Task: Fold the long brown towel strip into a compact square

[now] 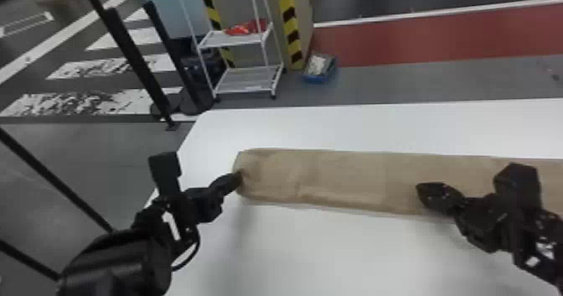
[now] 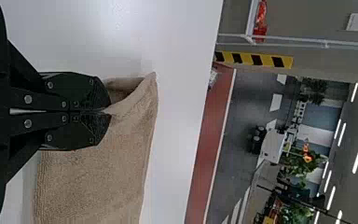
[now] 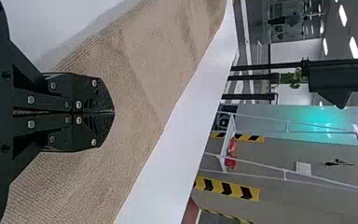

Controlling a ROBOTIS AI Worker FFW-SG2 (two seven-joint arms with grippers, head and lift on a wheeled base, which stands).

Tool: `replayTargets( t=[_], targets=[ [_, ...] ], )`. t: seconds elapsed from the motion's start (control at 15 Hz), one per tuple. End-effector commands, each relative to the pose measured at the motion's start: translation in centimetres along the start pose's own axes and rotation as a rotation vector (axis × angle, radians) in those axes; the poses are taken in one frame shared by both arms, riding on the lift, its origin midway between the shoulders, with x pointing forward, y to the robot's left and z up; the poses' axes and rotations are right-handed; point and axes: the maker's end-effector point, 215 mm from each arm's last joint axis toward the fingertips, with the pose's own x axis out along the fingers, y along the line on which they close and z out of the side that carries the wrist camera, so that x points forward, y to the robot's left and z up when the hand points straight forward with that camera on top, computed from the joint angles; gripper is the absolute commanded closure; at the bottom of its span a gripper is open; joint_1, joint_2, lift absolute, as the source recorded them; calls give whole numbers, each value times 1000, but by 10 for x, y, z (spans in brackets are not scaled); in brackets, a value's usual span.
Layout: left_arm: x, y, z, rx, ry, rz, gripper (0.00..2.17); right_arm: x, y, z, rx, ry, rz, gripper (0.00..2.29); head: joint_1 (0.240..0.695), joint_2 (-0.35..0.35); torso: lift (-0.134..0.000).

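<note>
One black left gripper (image 2: 106,112) pinches the long brown towel strip (image 1: 343,175); the closed right gripper (image 3: 113,112) looks empty. Corner-only pulling could skew it.

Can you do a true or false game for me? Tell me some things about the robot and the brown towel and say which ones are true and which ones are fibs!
1. The brown towel lies on a white table. True.
2. The left tool is shut on the towel near one end. True.
3. The right tool has its fingers spread wide apart. False: its fingers are closed together.
4. The towel is already folded into a small square. False: it is a long strip.
5. A red thing lies on a shelf of the white rack behind the table. True.
6. The towel is bright green. False: it is brown.
</note>
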Motion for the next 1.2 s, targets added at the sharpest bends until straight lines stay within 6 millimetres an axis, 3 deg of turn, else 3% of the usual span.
replayTargets(
  t=[0.0, 0.27, 0.87, 1.0, 1.13],
  targets=[
    [0, -25, 5, -29, 1, -50, 2094, 4, 1, -2, -2, 1, -6, 1423, 695, 302, -124],
    [4, -105, 27, -46, -27, -179, 2094, 7, -1, -6, -6, 17, -5, 1423, 695, 264, -124],
    [19, -291, 31, 65, -14, -385, 2091, -4, -18, -1, 40, -40, -16, 1423, 695, 62, -124],
    [18, -337, 14, 121, 14, -439, 2091, -25, -37, 0, 54, -91, -70, 1420, 695, 17, -124],
    [20, -374, -8, 187, 46, -470, 2091, -57, -66, 14, 76, -190, -154, 1409, 695, -63, -124]
  ],
)
